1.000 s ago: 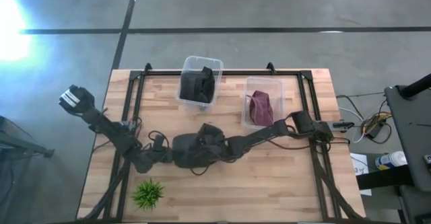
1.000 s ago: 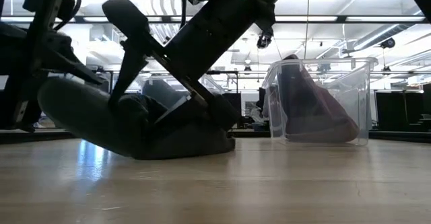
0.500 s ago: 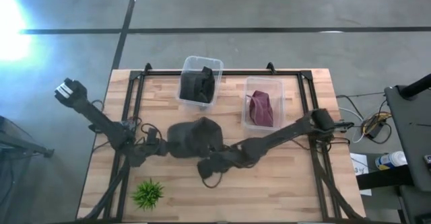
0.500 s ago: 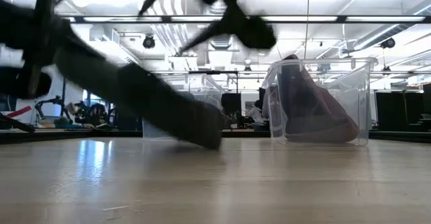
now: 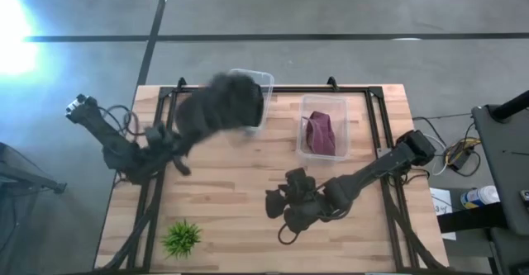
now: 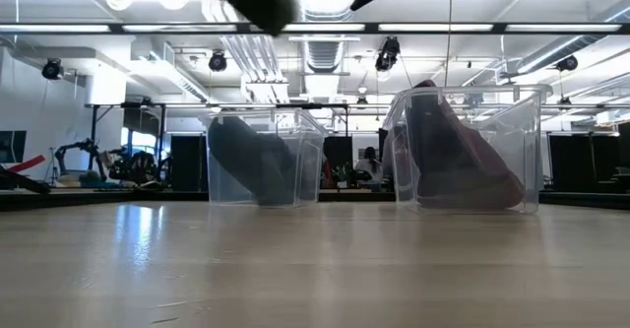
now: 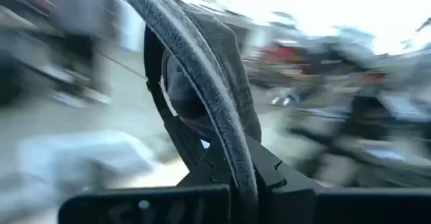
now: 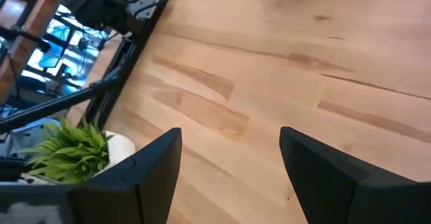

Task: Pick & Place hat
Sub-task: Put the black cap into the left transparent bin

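Hat (image 7: pixel 202 69) brim sits clamped, visible in left wrist view.

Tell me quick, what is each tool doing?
Left tool: shut on the hat, raised by the bin.
Right tool: open, holding nothing.

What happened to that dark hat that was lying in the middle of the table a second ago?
The left pincer, shut on the dark grey fabric hat, lifted it off the wooden table and swung it up over the left clear plastic bin. The right pincer rose and is open. Both bins, the maroon hat and the small green plant stayed put.
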You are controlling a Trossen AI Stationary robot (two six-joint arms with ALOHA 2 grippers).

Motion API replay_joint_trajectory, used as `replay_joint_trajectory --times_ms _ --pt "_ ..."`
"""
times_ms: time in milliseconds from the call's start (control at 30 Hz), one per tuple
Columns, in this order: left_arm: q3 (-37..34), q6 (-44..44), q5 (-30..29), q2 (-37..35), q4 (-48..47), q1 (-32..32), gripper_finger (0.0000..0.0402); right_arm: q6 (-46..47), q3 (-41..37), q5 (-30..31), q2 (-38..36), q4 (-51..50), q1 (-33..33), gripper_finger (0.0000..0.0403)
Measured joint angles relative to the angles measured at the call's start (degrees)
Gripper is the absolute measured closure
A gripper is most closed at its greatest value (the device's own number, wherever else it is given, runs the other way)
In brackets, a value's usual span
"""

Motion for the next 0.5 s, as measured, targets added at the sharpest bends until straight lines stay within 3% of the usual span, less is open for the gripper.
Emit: replay_joint_trajectory --times_ms 67,133,267,333,500 --pt "2.7 8.6 -3.9 0.8 -0.2 2.5 0.0395 0.3 0.0 0.0 0.5 0.3 0.0 0.0156" --pt "4.7 13.9 -4.0 1.5 -0.2 6.0 0.0395 0.9 0.0 0.0 0.9 -0.1 0.0 0.0156" --pt "7.1 15.4 -0.9 2.8 -3.2 14.0 0.0395 3.1 0.0 0.0 1.3 -0.3 0.0 0.0156" --pt "8.3 10.7 4.3 3.7 -8.9 18.1 0.0395 3.6 0.0 0.0 1.3 -0.3 0.0 0.0156" --pt "10.7 -11.5 22.2 8.4 -32.0 31.6 0.0395 4.9 0.0 0.0 1.3 -0.3 0.4 0.0156"
